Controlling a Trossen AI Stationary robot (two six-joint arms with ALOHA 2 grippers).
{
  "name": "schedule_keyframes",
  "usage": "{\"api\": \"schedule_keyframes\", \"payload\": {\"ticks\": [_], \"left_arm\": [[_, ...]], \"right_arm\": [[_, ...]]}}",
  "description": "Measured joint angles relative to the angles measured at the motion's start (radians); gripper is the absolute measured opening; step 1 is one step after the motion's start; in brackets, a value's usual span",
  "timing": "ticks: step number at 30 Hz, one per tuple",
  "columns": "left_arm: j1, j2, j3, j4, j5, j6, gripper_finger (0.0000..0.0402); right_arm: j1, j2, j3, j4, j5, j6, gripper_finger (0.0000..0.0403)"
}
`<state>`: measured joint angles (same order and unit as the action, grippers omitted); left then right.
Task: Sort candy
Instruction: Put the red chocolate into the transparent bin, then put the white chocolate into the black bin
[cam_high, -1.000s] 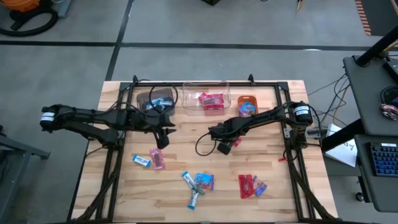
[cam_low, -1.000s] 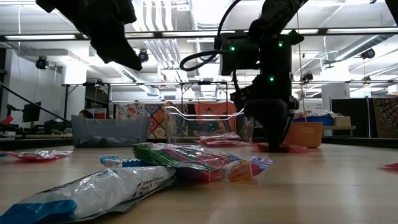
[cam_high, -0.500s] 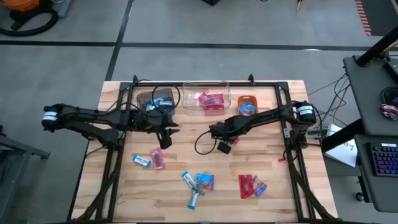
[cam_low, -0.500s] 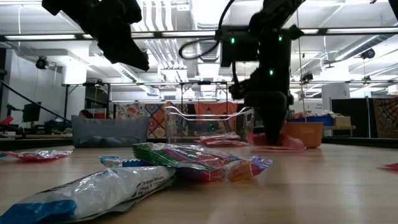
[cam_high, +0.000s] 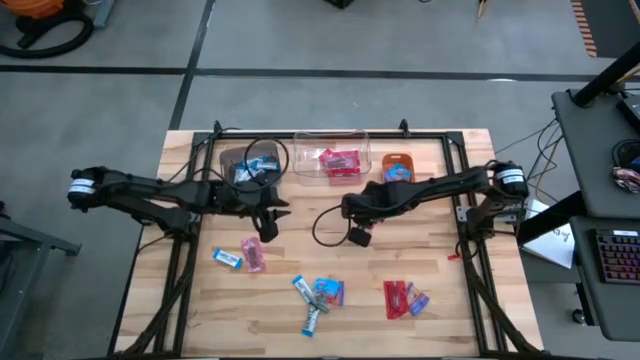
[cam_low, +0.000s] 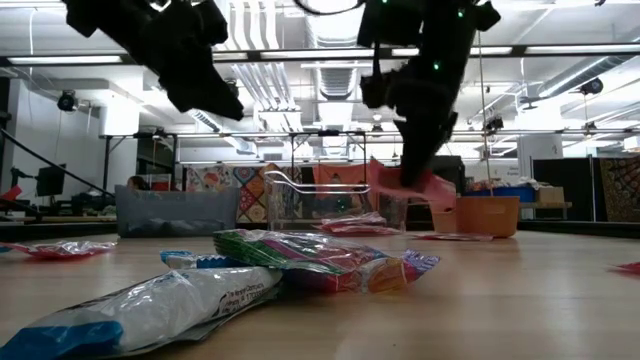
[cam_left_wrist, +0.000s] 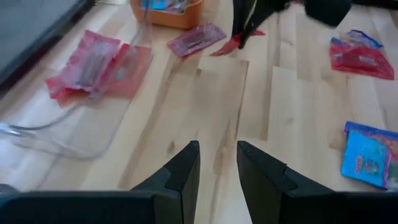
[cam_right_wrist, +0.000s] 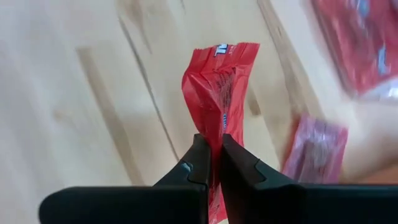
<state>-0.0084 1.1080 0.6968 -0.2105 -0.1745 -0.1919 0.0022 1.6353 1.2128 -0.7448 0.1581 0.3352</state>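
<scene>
My right gripper (cam_right_wrist: 212, 152) is shut on a red candy (cam_right_wrist: 219, 93) and hangs above the middle of the table, in front of the bins (cam_low: 412, 172). My left gripper (cam_left_wrist: 217, 149) hovers open over bare wood left of centre (cam_high: 268, 225), nothing between its fingers. More candy lies flat on the table: a blue-and-white and a pink piece (cam_high: 240, 257), a blue cluster (cam_high: 320, 295), a red cluster (cam_high: 403, 298), and a pink piece (cam_left_wrist: 196, 38) by the orange bin. My right gripper pinches the red candy between its two fingers, on the wrapper's flat faces (cam_right_wrist: 215, 134). The crimped free end (cam_right_wrist: 233, 51) sticks out past the fingertips. The fingers come from above, pointing down. The candy hangs at them, tilted and clear of the table (cam_low: 408, 185).
Three bins stand along the far edge: a grey one (cam_high: 250, 160) holding blue candy, a clear one (cam_high: 302, 165) holding red candy, and an orange one (cam_high: 397, 160). Black frame rails run along the table's left and right sides. Bare wood lies between the two grippers.
My right gripper has shut on the red candy that lay on the table, then risen with it. The candy is now lifted clear and hangs at the fingertips. My left gripper has stayed open and high.
</scene>
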Motion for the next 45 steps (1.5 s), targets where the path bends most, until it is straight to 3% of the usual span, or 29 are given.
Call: {"api": "schedule_keyframes", "payload": {"ticks": [3, 11, 14, 21, 27, 30, 39, 45], "left_arm": [[-0.015, 0.000, -0.034, 0.014, 0.001, -0.041, 0.0091], [-0.073, -0.001, -0.111, 0.107, 0.001, -0.121, 0.0090], [-0.092, -0.002, -0.121, 0.123, 0.001, -0.135, 0.0090], [-0.141, -0.002, -0.136, 0.167, 0.000, -0.179, 0.0090], [-0.188, -0.002, -0.137, 0.165, 0.000, -0.219, 0.0091], [-0.202, -0.002, -0.137, 0.163, 0.000, -0.232, 0.0091], [-0.207, 0.000, -0.137, 0.141, 0.000, -0.272, 0.0091], [-0.207, 0.000, -0.137, 0.131, 0.000, -0.296, 0.0091]], "right_arm": [[0.000, -0.014, 0.023, 0.022, 0.020, -0.063, 0.0013], [-0.017, -0.020, 0.166, 0.043, 0.301, -0.336, 0.0013], [-0.054, -0.017, 0.203, 0.099, 0.359, -0.476, 0.0013], [-0.188, 0.001, 0.217, 0.292, 0.315, -0.707, 0.0013], [-0.311, 0.018, 0.208, 0.330, 0.134, -0.677, 0.0013], [-0.345, 0.037, 0.207, 0.332, 0.121, -0.647, 0.0017], [-0.363, 0.098, 0.205, 0.331, 0.127, -0.607, 0.0102], [-0.363, 0.094, 0.205, 0.331, 0.130, -0.566, 0.0137]]}}
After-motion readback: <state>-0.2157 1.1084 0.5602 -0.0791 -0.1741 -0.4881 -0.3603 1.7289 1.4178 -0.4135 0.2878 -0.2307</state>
